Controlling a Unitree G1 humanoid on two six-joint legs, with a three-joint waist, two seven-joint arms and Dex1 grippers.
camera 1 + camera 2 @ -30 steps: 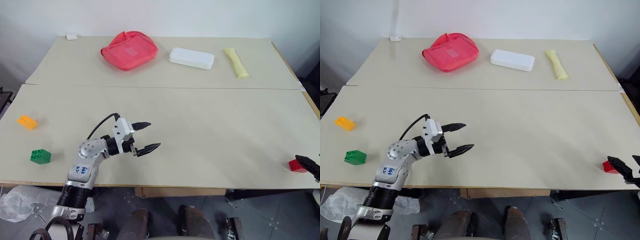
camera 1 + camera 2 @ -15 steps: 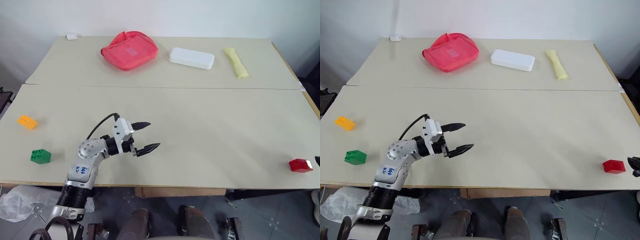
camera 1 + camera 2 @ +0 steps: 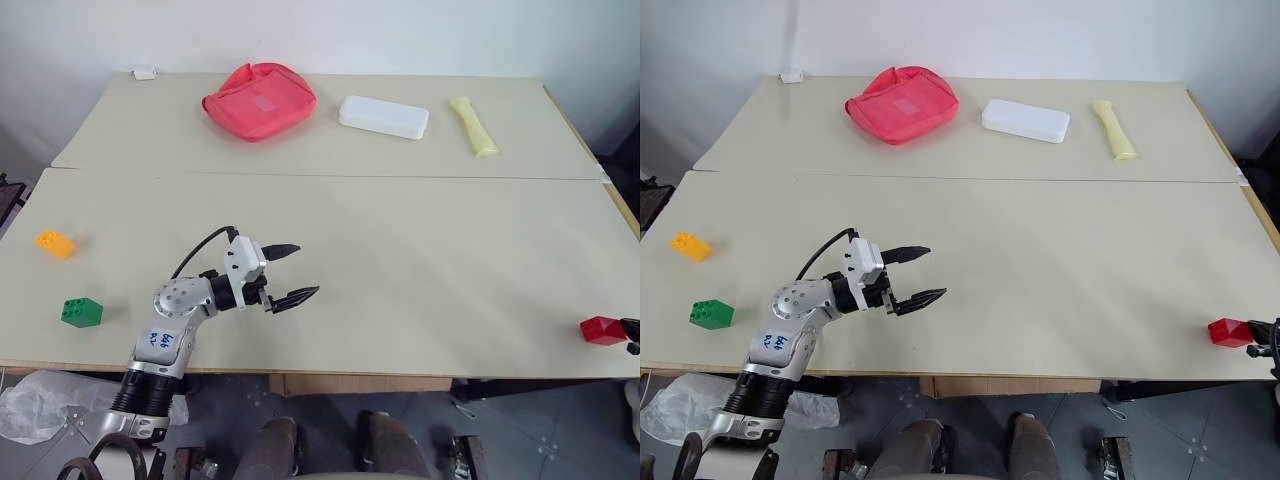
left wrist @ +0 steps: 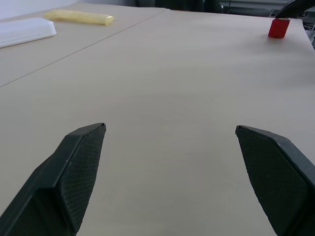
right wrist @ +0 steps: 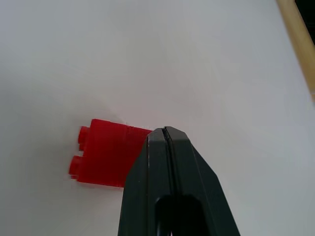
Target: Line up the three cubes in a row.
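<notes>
No row exists yet: orange-yellow brick [image 3: 54, 244] and green brick [image 3: 80, 312] sit far from red brick [image 3: 602, 330] (nothing grasped). Left gripper [image 3: 288, 272] gapes; right gripper [image 5: 167, 142] is clenched empty beside red.

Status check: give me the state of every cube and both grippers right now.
Orange cube: lying on the table, left side, untouched.
Green cube: lying on the table, nearer the front edge than the orange one, untouched.
Red cube: lying on the table near its right edge, not gripped.
Left gripper: open, empty, over the table.
Right gripper: shut, empty, tips beside the red cube.
</notes>
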